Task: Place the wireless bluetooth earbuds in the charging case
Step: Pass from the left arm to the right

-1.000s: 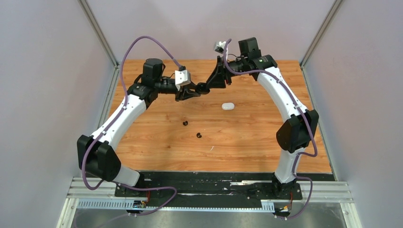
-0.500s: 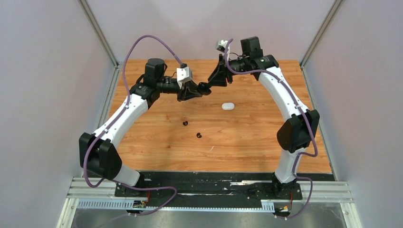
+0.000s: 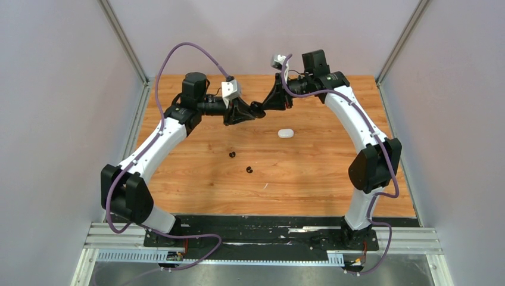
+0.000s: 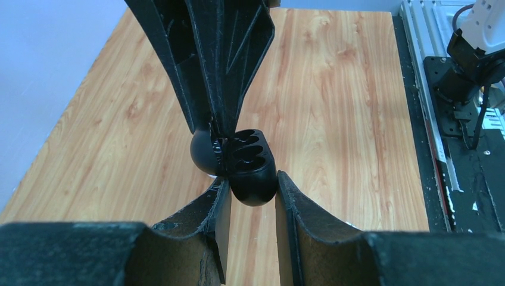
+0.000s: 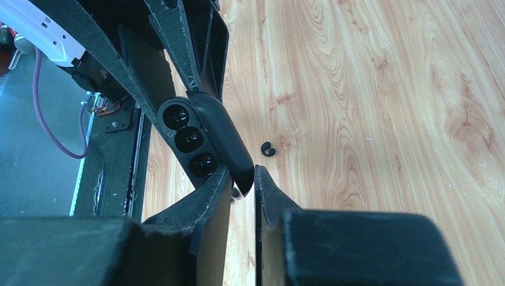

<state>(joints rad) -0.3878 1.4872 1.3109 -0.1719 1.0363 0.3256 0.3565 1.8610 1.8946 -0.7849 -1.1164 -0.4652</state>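
A black charging case (image 3: 256, 109) hangs open in the air over the far middle of the table, held between both grippers. My left gripper (image 4: 251, 185) is shut on its socketed base (image 4: 253, 170). My right gripper (image 5: 243, 176) is shut on the edge of the hinged lid (image 5: 221, 136), and the base's round sockets (image 5: 190, 140) look empty. Two black wireless bluetooth earbuds (image 3: 232, 155) (image 3: 249, 170) lie loose on the wood below. One of them (image 5: 268, 149) shows in the right wrist view, and the other is half hidden behind my left finger.
A shut white pill-shaped case (image 3: 286, 133) lies on the table right of the held case. A tiny white speck (image 3: 265, 186) sits nearer the front. Grey walls stand close on the left, right and back of the wooden table (image 3: 333, 179).
The left wrist has rolled slightly. The right jaws have narrowed onto the lid. The earbuds and the white case have not moved.
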